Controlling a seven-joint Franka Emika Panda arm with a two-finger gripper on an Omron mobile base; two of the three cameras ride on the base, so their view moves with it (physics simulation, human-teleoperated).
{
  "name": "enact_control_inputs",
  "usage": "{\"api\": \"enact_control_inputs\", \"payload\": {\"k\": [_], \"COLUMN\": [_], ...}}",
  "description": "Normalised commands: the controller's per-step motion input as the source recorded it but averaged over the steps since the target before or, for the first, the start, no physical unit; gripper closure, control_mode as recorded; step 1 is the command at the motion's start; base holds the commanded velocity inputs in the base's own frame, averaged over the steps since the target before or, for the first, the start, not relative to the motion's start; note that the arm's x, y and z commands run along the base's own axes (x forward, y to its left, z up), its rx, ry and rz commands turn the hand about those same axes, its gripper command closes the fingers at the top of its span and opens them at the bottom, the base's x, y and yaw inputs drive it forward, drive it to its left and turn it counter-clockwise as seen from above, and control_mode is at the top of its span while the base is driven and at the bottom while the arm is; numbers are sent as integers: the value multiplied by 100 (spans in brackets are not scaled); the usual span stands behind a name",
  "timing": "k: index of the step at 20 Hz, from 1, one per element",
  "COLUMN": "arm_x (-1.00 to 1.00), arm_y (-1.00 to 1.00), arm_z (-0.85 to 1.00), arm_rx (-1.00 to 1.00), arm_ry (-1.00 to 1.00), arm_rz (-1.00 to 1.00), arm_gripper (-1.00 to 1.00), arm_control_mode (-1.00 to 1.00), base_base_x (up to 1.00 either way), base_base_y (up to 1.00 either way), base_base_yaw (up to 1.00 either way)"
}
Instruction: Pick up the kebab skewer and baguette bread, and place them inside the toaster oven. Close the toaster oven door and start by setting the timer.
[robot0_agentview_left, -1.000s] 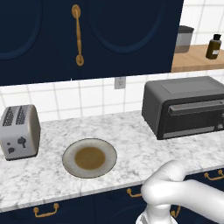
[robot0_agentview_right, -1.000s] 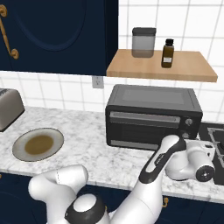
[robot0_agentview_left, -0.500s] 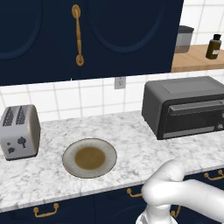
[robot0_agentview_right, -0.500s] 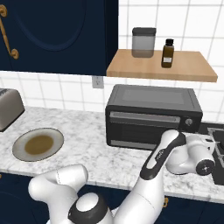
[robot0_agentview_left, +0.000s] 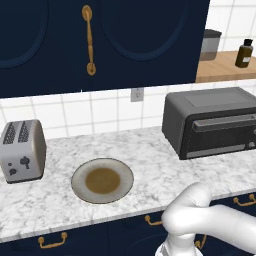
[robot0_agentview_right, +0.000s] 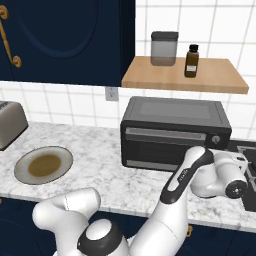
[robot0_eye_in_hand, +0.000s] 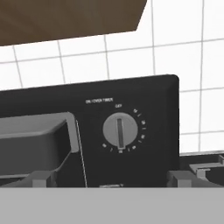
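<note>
The gripper (robot0_eye_in_hand: 110, 180) has its two tips spread wide with nothing between them. It faces the timer knob (robot0_eye_in_hand: 120, 130), whose pointer stands upright at the off mark. Over the last second the hand has shifted only slightly, rising and easing forward at the front right corner of the toaster oven (robot0_agentview_right: 175, 132), while the base has stayed put. I take that as lining up on the knob and not a new reach. The toaster oven door (robot0_agentview_right: 167, 145) is shut, its grey handle bar (robot0_eye_in_hand: 39, 131) just beside the knob. The kebab skewer and baguette bread are, I judge, already behind it, so setting the timer is what remains. The oven stands toward the back right of the marble counter (robot0_agentview_left: 150, 155), near a stovetop (robot0_agentview_right: 247, 160) at the right edge. A plate (robot0_agentview_left: 77, 175) sits near the front edge with only a brown smear on it, and a silver toaster (robot0_agentview_left: 22, 150) is at the left end. Beyond are white tiles with an outlet (robot0_agentview_left: 137, 94), navy cabinets (robot0_agentview_left: 145, 40), and a wooden shelf (robot0_agentview_right: 220, 80) holding a canister (robot0_agentview_right: 164, 48) and a dark bottle (robot0_agentview_right: 190, 60).
</note>
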Motion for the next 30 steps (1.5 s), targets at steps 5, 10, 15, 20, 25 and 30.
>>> {"api": "enact_control_inputs", "payload": {"k": [5,10,15,20,25,30], "arm_x": [0,0,0,0,15,30], "arm_y": [0,0,0,0,0,0], "arm_z": [0,0,0,7,8,6], "arm_rx": [11,11,12,11,4,3], "arm_ry": [-3,-4,-4,-3,0,0], "arm_rz": [-1,0,0,0,0,0], "arm_gripper": [-100,-100,-100,-100,-100,-100], "arm_control_mode": [-100,-100,-100,-100,-100,-100], "base_base_x": [0,0,0,0,0,0], "base_base_y": [0,0,0,0,0,0], "base_base_yaw": [0,0,0,0,0,0]}}
